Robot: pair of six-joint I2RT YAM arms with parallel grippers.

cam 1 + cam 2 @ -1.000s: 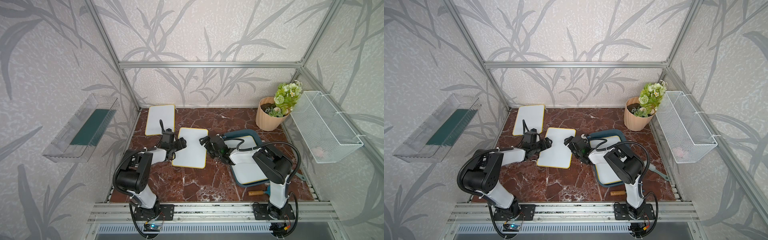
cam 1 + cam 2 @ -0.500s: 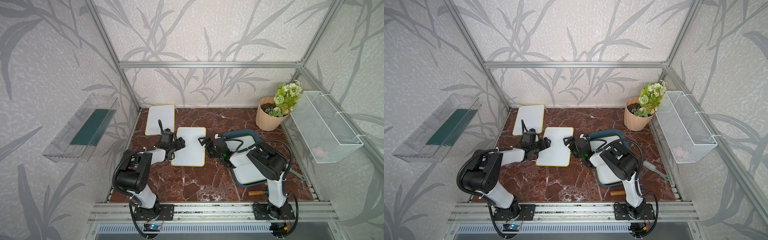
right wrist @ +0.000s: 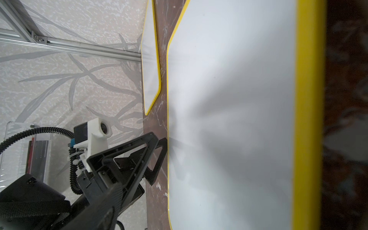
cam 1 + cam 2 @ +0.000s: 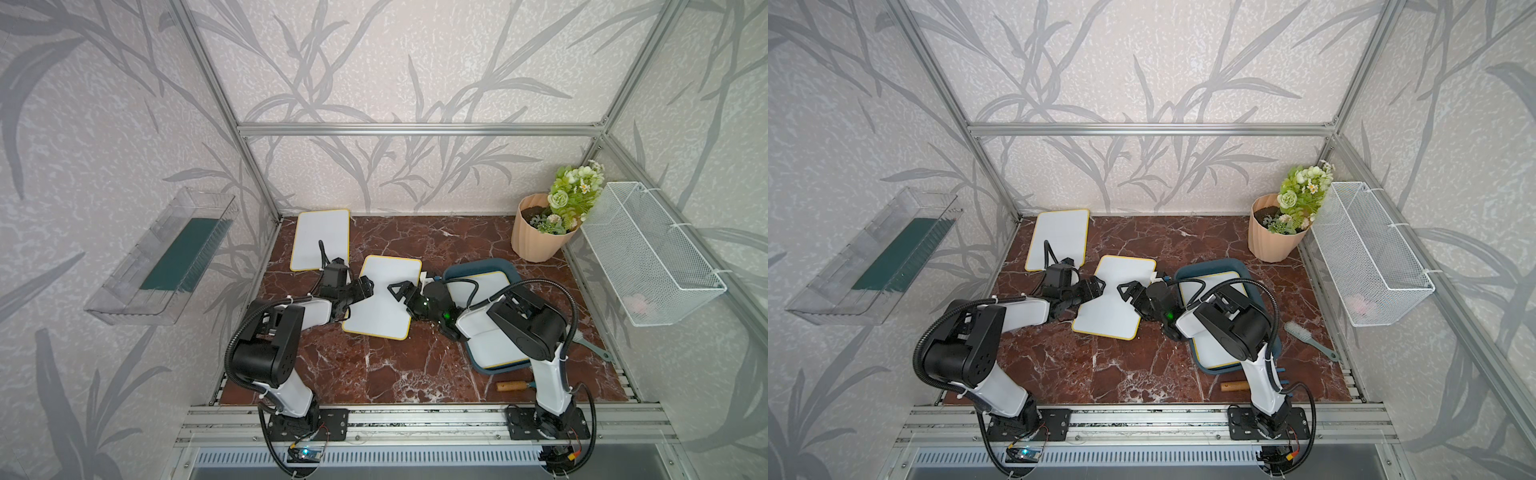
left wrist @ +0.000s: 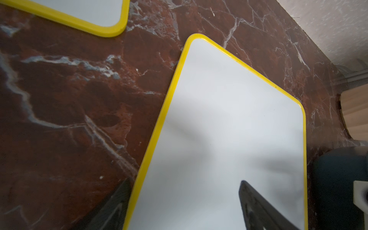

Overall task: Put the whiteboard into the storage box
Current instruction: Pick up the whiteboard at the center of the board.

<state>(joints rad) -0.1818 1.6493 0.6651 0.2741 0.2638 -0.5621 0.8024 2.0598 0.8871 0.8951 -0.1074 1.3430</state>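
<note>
**Item 1: white rectangular whiteboard with a yellow rim** (image 4: pixel 384 299). I see it flat on the red-brown marble tabletop (image 4: pixel 374 374), mid-table, just beside the storage box and outside it. I judge it to be the board in hand: not lifted, not stowed.

**Item 2: shallow dark teal plastic storage box with rounded corners** (image 4: pixel 478 262). It sits on the robot's right side of the table. I count one yellow-rimmed whiteboard (image 4: pixel 478 340) already lying inside it, partly hidden under the right arm. That share of the work looks done.

**Item 3: a third yellow-rimmed whiteboard** (image 4: pixel 320 237). It lies flat at the back, near the left wall, well apart from the box and untouched.

**Item 4: left gripper** (image 4: pixel 368 289). It is low at the mid-table board's left long edge with its jaws standing wide. In the left wrist view one finger is over the white face and the other is outside the rim. It grips nothing.

**Item 5: right gripper** (image 4: pixel 399 289). It is at the same board's opposite edge, on the box side. I see one triangular finger over the white face. Its jaws stand wide; I cannot tell whether the rim is between them.

**Remaining, by my reckoning:** get hold of the mid-table board, raise it over the low wall and lay it on the board already inside. The rear board may follow.

**Surroundings:**
- peach ribbed flowerpot (image 4: pixel 536 237)
- white wire-mesh basket (image 4: pixel 648 253)
- clear plastic bin (image 4: pixel 158 262)
</note>
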